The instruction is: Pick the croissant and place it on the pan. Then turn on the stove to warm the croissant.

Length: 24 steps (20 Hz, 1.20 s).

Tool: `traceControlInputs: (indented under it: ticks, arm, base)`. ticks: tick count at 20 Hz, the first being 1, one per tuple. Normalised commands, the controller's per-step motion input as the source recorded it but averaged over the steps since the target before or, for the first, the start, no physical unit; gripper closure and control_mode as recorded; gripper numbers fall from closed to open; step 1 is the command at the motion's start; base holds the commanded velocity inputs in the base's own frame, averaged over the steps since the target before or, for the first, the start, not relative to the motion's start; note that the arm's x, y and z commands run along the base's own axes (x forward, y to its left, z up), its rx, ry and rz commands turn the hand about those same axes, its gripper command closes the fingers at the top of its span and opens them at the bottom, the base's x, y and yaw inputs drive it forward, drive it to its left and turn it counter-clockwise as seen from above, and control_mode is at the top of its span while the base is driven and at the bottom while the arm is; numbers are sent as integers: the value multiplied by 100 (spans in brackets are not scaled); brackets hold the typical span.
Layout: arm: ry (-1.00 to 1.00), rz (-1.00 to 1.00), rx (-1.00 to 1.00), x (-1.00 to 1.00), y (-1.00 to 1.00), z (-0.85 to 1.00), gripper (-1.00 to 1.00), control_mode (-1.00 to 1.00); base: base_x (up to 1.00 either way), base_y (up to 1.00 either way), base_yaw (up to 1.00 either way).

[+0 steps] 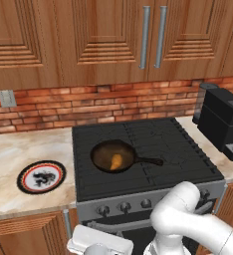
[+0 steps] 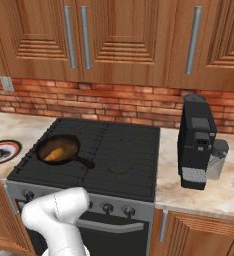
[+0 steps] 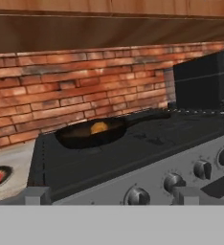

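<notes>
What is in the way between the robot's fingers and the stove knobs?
Nothing visible is. In the hand view the open fingers sit low in front of the stove, and its knobs are right ahead with bare space between. The croissant already lies in the pan on the stove top.

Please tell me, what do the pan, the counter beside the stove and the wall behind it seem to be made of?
The pan looks like dark cast iron: a matte brown-black surface with one thin handle. The counter seems to be polished stone, perhaps marble, judging by its pale beige mottled pattern. The wall looks like red brick with dark mortar lines. As everything is rendered, these are only appearances.
</notes>
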Motion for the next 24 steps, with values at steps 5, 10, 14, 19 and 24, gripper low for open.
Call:
traceControlInputs:
  ticks: [5, 10, 14, 19, 24]
  arm:
    - [0, 0, 0, 37, 0, -32, -100, -100]
    - [0, 0, 0, 10, 0, -23, -100, -100]
    - [-2, 0, 0, 0, 0, -26, -100, -100]
    - [-2, 0, 0, 1, 0, -19, -100, -100]
    - [0, 0, 0, 29, 0, -10, -100, -100]
  base:
    - [0, 0, 0]
    - [0, 0, 0]
    - [0, 0, 0]
    - [0, 0, 0]
    - [0, 0, 0]
